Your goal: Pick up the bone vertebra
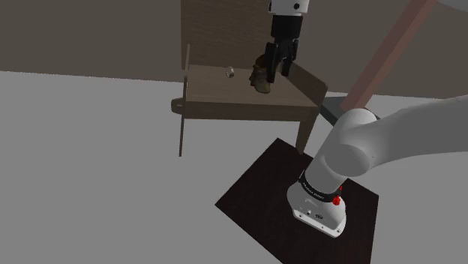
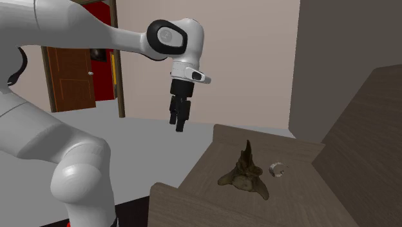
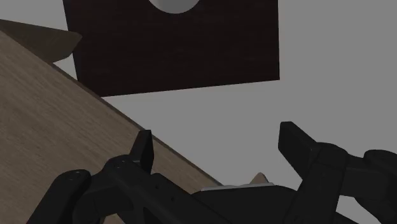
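The bone vertebra (image 1: 259,80) is a brownish, spiky lump lying on a wooden seat-like surface (image 1: 225,97). In the second exterior view the vertebra (image 2: 245,174) rests mid-surface with one spine pointing up. My black gripper (image 2: 179,122) hangs in the air to that view's left of the vertebra, well above the wood's edge and apart from the bone. From the shoulder view the gripper (image 1: 276,67) overlaps the bone's upper right. Seen from the wrist, the gripper (image 3: 219,143) is open, with nothing between its fingers (image 3: 145,151).
A small pale round object (image 2: 277,169) lies on the wood (image 2: 303,193) beside the vertebra. Raised wooden panels border the surface at the back (image 1: 225,30) and side. The dark stand top (image 3: 172,51) and grey floor (image 3: 331,95) lie below the hand. A brown door (image 2: 71,77) stands far off.
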Available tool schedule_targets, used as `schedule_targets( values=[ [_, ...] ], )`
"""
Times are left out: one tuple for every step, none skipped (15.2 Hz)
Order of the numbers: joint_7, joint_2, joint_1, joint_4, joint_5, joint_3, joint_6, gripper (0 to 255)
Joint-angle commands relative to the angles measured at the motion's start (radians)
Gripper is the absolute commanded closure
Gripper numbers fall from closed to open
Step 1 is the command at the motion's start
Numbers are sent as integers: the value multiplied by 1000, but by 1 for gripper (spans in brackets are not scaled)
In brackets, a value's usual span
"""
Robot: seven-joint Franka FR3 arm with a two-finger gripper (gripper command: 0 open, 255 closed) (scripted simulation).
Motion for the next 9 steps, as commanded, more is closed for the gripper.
schedule_targets(
  values=[
    [0,0,0,0,0,0,0,0],
    [-32,18,-5,12,-14,-27,6,0],
    [-65,37,-10,25,-28,-54,12,0],
    [-97,57,-14,40,-40,-81,18,0],
    [-129,79,-17,56,-51,-108,23,0],
    [-161,103,-20,73,-61,-134,29,0],
    [-194,128,-23,92,-70,-160,35,0],
    [-226,154,-25,112,-77,-186,41,0],
    [-259,181,-26,134,-83,-212,46,0]
  ],
)
